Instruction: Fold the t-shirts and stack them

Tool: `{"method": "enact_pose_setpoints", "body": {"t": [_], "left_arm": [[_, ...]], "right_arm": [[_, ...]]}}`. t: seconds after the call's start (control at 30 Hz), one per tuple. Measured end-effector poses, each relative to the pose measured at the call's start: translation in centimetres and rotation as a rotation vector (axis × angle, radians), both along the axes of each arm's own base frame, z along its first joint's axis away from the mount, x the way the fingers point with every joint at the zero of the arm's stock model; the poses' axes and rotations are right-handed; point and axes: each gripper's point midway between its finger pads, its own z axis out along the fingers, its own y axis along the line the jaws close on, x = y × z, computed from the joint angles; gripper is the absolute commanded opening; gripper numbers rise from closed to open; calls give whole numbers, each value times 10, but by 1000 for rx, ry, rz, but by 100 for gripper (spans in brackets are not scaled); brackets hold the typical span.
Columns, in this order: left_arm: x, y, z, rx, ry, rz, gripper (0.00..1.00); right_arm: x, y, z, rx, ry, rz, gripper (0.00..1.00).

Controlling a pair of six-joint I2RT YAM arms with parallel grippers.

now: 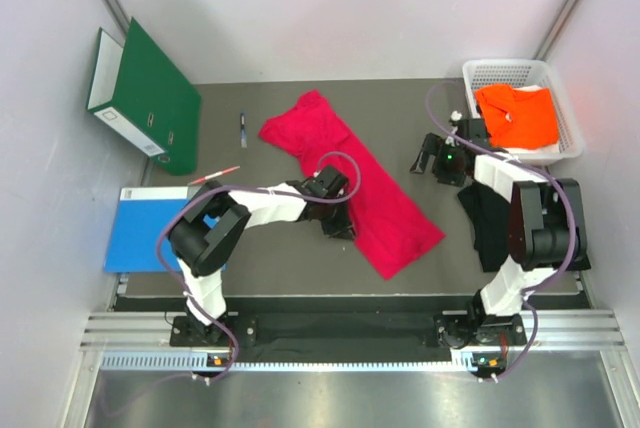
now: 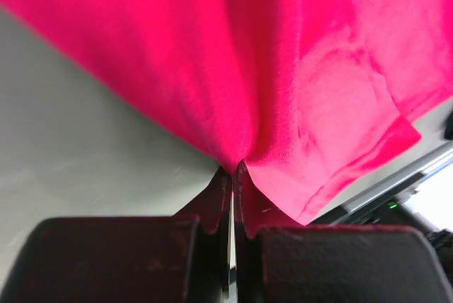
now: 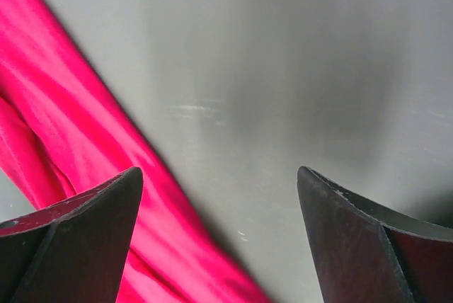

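Note:
The crimson red t-shirt (image 1: 372,198) lies in a long diagonal strip across the middle of the dark mat. My left gripper (image 1: 339,225) is at its near-left edge. In the left wrist view the left gripper (image 2: 233,170) is shut on a pinch of the red t-shirt (image 2: 311,69), and the cloth puckers into the closed jaws. My right gripper (image 1: 429,159) stands open to the right of the shirt. Between its spread fingers (image 3: 106,218) I see bare mat and the edge of the red t-shirt (image 3: 64,133). The orange t-shirt (image 1: 517,114) lies in the basket. The black t-shirt (image 1: 488,220) is crumpled by the right arm.
A white basket (image 1: 572,118) stands at the back right. A green binder (image 1: 150,98) leans at the back left, with a flat blue sheet (image 1: 140,233) in front of it. A dark pen (image 1: 243,130) and a red pen (image 1: 215,176) lie left of the shirt.

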Motion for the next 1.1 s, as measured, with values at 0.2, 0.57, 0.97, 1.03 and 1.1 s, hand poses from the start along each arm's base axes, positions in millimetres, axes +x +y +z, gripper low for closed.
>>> {"method": "enact_pose_setpoints", "body": {"t": [0.2, 0.57, 0.97, 1.03, 1.1], "left_arm": [[-30, 41, -3, 74, 23, 5, 0], [-72, 129, -1, 368, 40, 12, 80], [-67, 171, 53, 488, -104, 58, 95], [-60, 169, 72, 456, -163, 68, 96], [-54, 166, 91, 416, -219, 79, 96]], "right_arm": [[8, 57, -8, 35, -2, 164, 89], [78, 153, -7, 136, -129, 332, 88], [128, 262, -4, 164, -232, 454, 78], [126, 275, -5, 160, -234, 468, 76], [125, 284, -5, 155, -237, 475, 60]]}}
